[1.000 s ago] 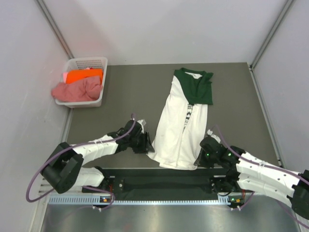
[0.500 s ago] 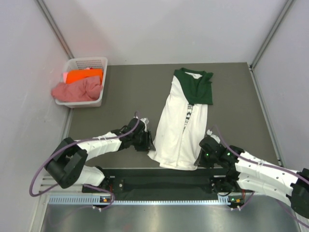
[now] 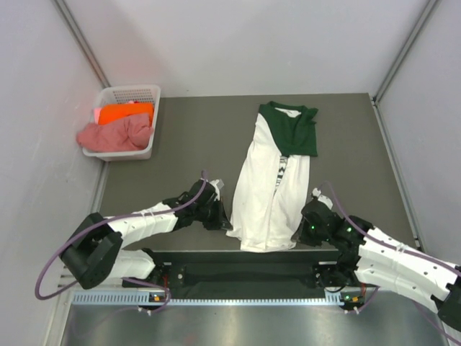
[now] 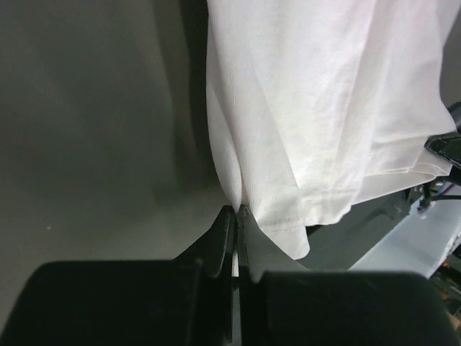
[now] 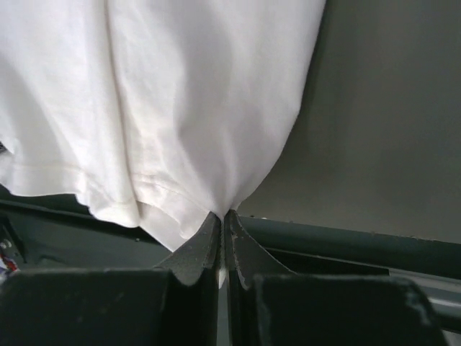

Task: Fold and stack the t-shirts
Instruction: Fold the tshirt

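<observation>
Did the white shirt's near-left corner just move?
Yes. The white shirt's corner shifted slightly right, away from the basket, pinched in the left gripper.

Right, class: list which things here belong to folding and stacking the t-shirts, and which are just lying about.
Job: white-and-green t-shirt, orange t-shirt, pink t-shirt, left gripper, right gripper, both gripping its hem.
Lying about: white basket, table.

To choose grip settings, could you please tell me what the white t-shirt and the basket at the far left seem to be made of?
The white t-shirt looks like soft matte knit cloth, probably cotton: fine texture, folds, stitched hem. The basket looks like rigid white plastic: moulded lattice wall.
</observation>
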